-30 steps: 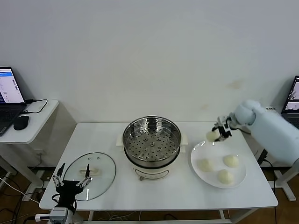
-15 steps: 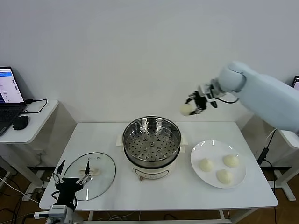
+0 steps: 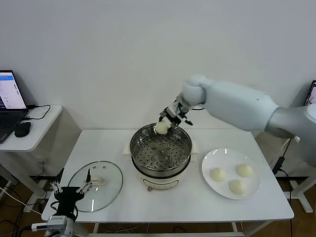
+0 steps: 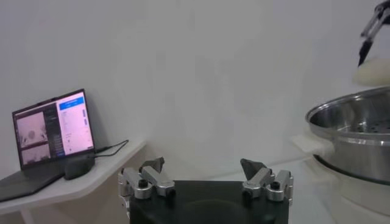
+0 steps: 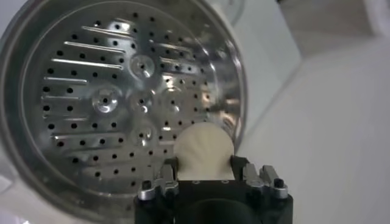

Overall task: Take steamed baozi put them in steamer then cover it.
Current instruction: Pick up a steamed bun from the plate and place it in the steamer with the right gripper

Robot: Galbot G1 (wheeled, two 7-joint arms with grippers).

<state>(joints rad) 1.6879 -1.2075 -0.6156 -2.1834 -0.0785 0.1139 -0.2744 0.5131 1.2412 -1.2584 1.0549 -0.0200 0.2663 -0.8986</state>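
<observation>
My right gripper (image 3: 167, 122) is shut on a cream-white baozi (image 3: 162, 127) and holds it over the far rim of the steamer (image 3: 160, 148). In the right wrist view the baozi (image 5: 203, 151) sits between the fingers above the perforated tray (image 5: 116, 103). Three more baozi (image 3: 217, 174) lie on the white plate (image 3: 210, 163) at the right. The glass cover (image 3: 96, 185) lies flat on the table at the front left. My left gripper (image 3: 69, 189) is open and empty, raised by the cover's near edge; it also shows in the left wrist view (image 4: 205, 175).
A side table (image 3: 37, 131) at the left holds a laptop (image 3: 10, 101) and a mouse (image 3: 22, 129). The white work table (image 3: 168, 202) has bare surface in front of the steamer. A wall runs behind.
My right gripper carried a baozi from above the plate, up and leftward, and now holds it over the steamer's far rim. The left gripper shifted slightly higher and left.
</observation>
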